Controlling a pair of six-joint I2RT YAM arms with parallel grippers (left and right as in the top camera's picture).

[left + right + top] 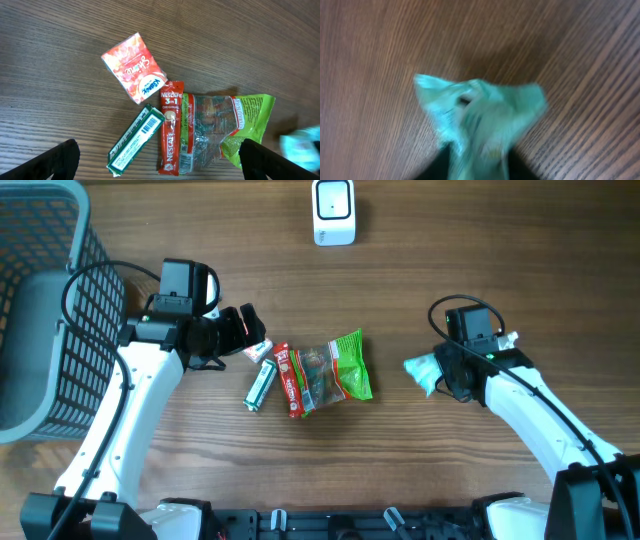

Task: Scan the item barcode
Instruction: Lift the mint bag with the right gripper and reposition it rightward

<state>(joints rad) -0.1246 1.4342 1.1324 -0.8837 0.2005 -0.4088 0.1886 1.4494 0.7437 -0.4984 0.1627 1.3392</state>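
Teal crinkly packet (pixel 420 369) is sitting at the right gripper's (pixel 438 373) fingertips, right of centre in the overhead view. It is too blurred, so I cannot tell whether the fingers are clamping it or loose. The left gripper (pixel 250 330) is hanging spread wide, gripping nothing, over 4 flat items: 1 orange sachet (pixel 133 66), 1 green-white carton (pixel 135 142) showing a barcode, 1 red Nescafe stick (pixel 170 130) and 1 clear-and-green bag (pixel 230 130). 1 white scanner (pixel 333 212) is standing at top centre.
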